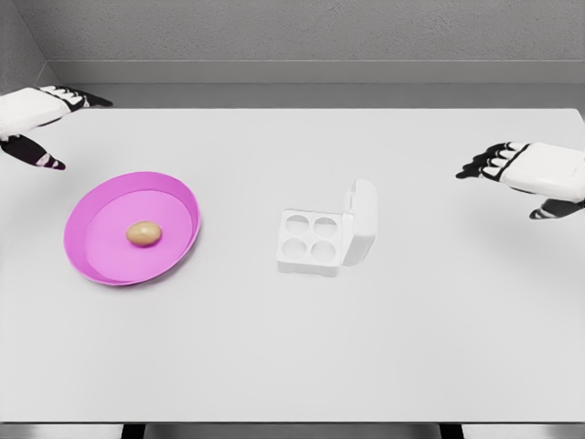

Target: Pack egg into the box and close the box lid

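Nearest the front edge of the white desk (292, 366), only bare surface. Farther in, toward the left edge, a pink plate (87, 261), round and shallow, with a tan egg (144, 234) lying on its side near the middle of the dish, touching nothing but the plate floor. About at the desk's centre, well apart from the plate, a white box (311, 244) with four round cups, all four vacant; lid (363, 221) swung up and standing nearly upright along the box's right side, hinged there. Out by the right edge, a little farther back than the box, the right hand (530, 174), white shell with dark fingers (480, 166) spread loosely and pointing toward the desk's centre, thumb hanging below, holding nothing, well apart from the box. Farthest back, at the left rear corner, the left hand (37, 119), likewise white with dark fingers extended and relaxed, thumb dropped toward the desk, grasping nothing, clear of the plate. Whether either hand hovers over or touches the desk, cannot tell. Beyond the rear edge, a grey wall (302, 37).
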You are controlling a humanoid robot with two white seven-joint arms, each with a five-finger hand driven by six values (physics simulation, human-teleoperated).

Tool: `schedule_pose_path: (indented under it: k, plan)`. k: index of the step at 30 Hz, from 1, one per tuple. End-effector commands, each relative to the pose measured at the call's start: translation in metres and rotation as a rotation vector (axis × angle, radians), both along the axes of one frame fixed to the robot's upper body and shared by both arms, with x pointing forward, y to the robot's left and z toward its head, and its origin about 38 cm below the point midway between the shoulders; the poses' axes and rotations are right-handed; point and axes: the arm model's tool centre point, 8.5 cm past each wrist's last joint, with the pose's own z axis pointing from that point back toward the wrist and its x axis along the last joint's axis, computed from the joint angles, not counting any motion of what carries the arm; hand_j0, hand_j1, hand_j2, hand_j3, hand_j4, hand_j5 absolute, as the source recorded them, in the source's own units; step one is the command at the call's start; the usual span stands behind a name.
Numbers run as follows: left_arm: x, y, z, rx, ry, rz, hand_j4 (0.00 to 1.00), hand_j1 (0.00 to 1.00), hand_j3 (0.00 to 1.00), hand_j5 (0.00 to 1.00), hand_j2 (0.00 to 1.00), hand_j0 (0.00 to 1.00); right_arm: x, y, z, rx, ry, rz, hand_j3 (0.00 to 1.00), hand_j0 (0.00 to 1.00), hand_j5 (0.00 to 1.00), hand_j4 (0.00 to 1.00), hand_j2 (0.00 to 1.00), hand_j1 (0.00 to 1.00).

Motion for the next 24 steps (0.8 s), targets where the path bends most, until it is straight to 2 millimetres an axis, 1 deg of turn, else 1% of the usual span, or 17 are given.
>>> schedule_pose_path:
  k: [1,3,4,5,7,8,9,11,12,13,14,16,20,21,22,23,24]
  plan:
    - [-0.003,-0.016,0.000,0.007,0.001,-0.053,1.00,1.00,1.00,1.00,1.00,1.00,-0.001,0.008,0.001,0.005,-0.006,0.021,1.00,1.00,1.00,1.00,1.00,1.00]
    - [-0.004,-0.019,-0.003,0.009,0.008,-0.060,1.00,1.00,1.00,1.00,1.00,1.00,-0.002,0.008,0.000,0.008,-0.004,0.022,1.00,1.00,1.00,1.00,1.00,1.00]
    - [-0.007,-0.032,-0.011,0.032,0.030,-0.104,1.00,1.00,1.00,1.00,1.00,1.00,-0.003,0.009,-0.001,0.010,-0.001,0.024,1.00,1.00,1.00,1.00,1.00,1.00]
    - [-0.012,-0.047,-0.021,0.058,0.056,-0.155,1.00,1.00,1.00,1.00,1.00,1.00,-0.005,0.012,-0.010,0.013,0.021,0.031,1.00,1.00,1.00,1.00,1.00,1.00]
    - [-0.030,-0.052,-0.010,0.114,0.046,-0.217,1.00,1.00,1.00,1.00,1.00,1.00,-0.015,0.018,-0.041,0.006,0.102,0.048,1.00,1.00,1.00,1.00,1.00,1.00]
    - [-0.033,-0.047,-0.008,0.130,0.048,-0.217,1.00,1.00,1.00,1.00,1.00,1.00,-0.018,0.026,-0.052,0.015,0.127,0.065,1.00,1.00,1.00,1.00,1.00,1.00]
    - [-0.034,-0.048,-0.010,0.135,0.057,-0.222,1.00,1.00,1.00,1.00,1.00,1.00,-0.019,0.030,-0.052,0.016,0.126,0.078,1.00,1.00,1.00,1.00,1.00,1.00]
    - [-0.037,-0.037,-0.005,0.141,0.058,-0.202,1.00,1.00,1.00,1.00,1.00,1.00,-0.023,0.041,-0.046,0.014,0.107,0.115,1.00,1.00,1.00,1.00,1.00,1.00]
    - [-0.041,-0.041,-0.007,0.133,0.068,-0.220,1.00,1.00,1.00,1.00,1.00,1.00,-0.024,0.044,-0.048,0.015,0.112,0.122,1.00,1.00,1.00,1.00,1.00,1.00]
    - [-0.046,-0.053,-0.014,0.141,0.084,-0.261,1.00,1.00,1.00,1.00,1.00,1.00,-0.024,0.045,-0.050,0.011,0.118,0.126,1.00,1.00,1.00,1.00,1.00,1.00]
    - [-0.053,-0.067,-0.025,0.152,0.113,-0.311,1.00,1.00,1.00,1.00,1.00,1.00,-0.025,0.046,-0.051,0.012,0.119,0.129,1.00,1.00,1.00,1.00,1.00,1.00]
    - [-0.053,-0.069,-0.028,0.150,0.119,-0.314,1.00,1.00,1.00,1.00,1.00,1.00,-0.026,0.052,-0.056,0.012,0.130,0.144,1.00,1.00,1.00,1.00,1.00,1.00]
    - [-0.056,-0.075,-0.039,0.148,0.141,-0.329,1.00,1.00,1.00,1.00,1.00,1.00,-0.026,0.054,-0.056,0.014,0.131,0.149,1.00,1.00,1.00,1.00,1.00,1.00]
    - [-0.058,-0.075,-0.049,0.178,0.161,-0.334,1.00,1.00,1.00,1.00,1.00,1.00,-0.026,0.056,-0.057,0.020,0.131,0.151,1.00,1.00,1.00,1.00,1.00,1.00]
    - [-0.057,-0.072,-0.052,0.191,0.168,-0.328,0.99,0.99,0.99,0.99,0.99,0.99,-0.026,0.056,-0.057,0.021,0.130,0.152,1.00,1.00,1.00,1.00,1.00,1.00]
    - [-0.057,-0.077,-0.056,0.200,0.171,-0.339,0.98,0.98,0.98,0.98,0.98,0.98,-0.026,0.058,-0.056,0.023,0.128,0.156,1.00,1.00,1.00,1.00,1.00,1.00]
    - [-0.057,-0.078,-0.057,0.201,0.170,-0.341,0.98,0.98,0.98,0.98,0.98,0.98,-0.026,0.059,-0.055,0.023,0.125,0.159,1.00,1.00,1.00,1.00,1.00,1.00]
